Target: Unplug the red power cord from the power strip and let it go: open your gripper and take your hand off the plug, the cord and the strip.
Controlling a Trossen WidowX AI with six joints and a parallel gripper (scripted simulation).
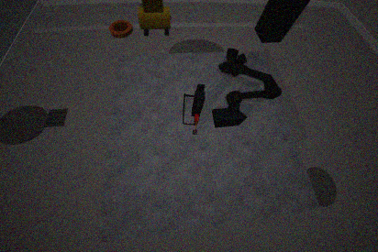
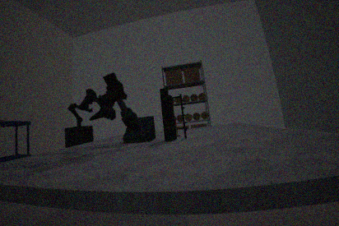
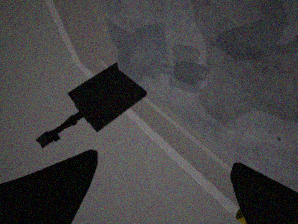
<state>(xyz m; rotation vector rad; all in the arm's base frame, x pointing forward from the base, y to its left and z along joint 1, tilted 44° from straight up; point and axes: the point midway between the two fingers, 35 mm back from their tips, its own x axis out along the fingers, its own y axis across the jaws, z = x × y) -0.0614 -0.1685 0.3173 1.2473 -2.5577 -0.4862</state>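
Though very dim, shows a pale speckled floor [image 1: 115, 174] inside a walled room.
Near the middle lies the power strip [image 1: 198, 99], long axis running roughly top to bottom, red plug [image 1: 195, 119] at its near end pointing toward the viewer. Gripper [image 1: 232, 53] raised well apart beyond it, fingers spread wide, holding nothing.

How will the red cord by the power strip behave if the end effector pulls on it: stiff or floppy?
Likely floppy: the red cord shows as a thin short line trailing off the dark power strip. Probably light, so the strip may slide along when it is pulled. The end effector is open and well away from both.
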